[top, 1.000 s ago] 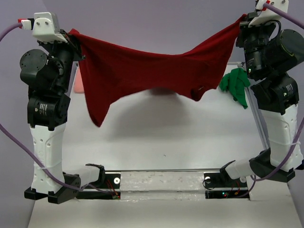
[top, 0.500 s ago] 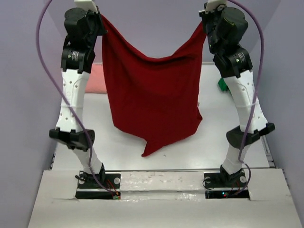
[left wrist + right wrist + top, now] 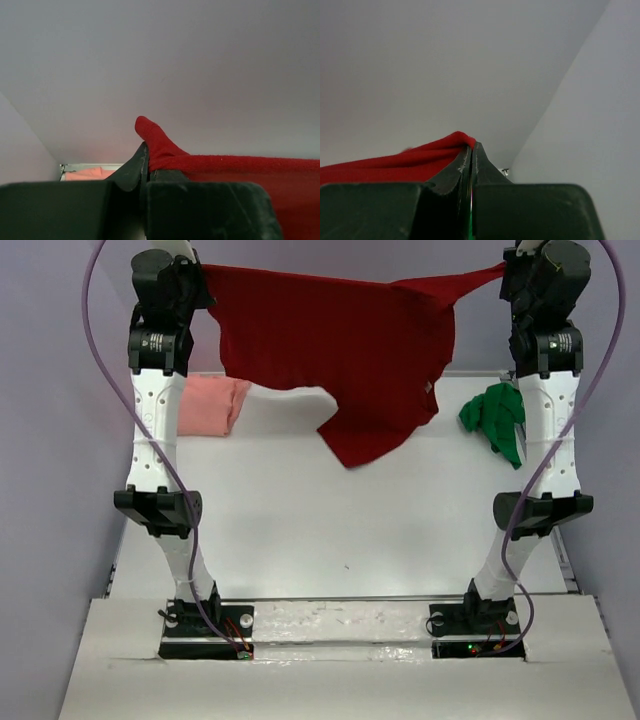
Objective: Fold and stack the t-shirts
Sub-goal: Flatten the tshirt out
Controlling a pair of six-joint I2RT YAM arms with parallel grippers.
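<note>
The dark red t-shirt (image 3: 340, 340) hangs in the air, stretched between both raised arms over the far half of the table. My left gripper (image 3: 200, 272) is shut on its left top corner, and a red tip pokes out above the jaws (image 3: 146, 150). My right gripper (image 3: 506, 270) is shut on the right corner, with red cloth (image 3: 395, 162) running off to the left of the jaws (image 3: 471, 147). A loose flap of the shirt droops at the middle. The pale salmon pink t-shirt (image 3: 205, 405) lies folded at the back left. The bright green t-shirt (image 3: 495, 420) lies crumpled at the back right.
The white table top (image 3: 330, 530) is walled in by purple panels at the sides and back. Both arm bases sit on a rail (image 3: 340, 625) at the near edge. Purple cables (image 3: 100, 360) loop beside each arm.
Both arms came together with the shirt hanging down, then spread apart. The red shirt now stretches lower and farther back.
</note>
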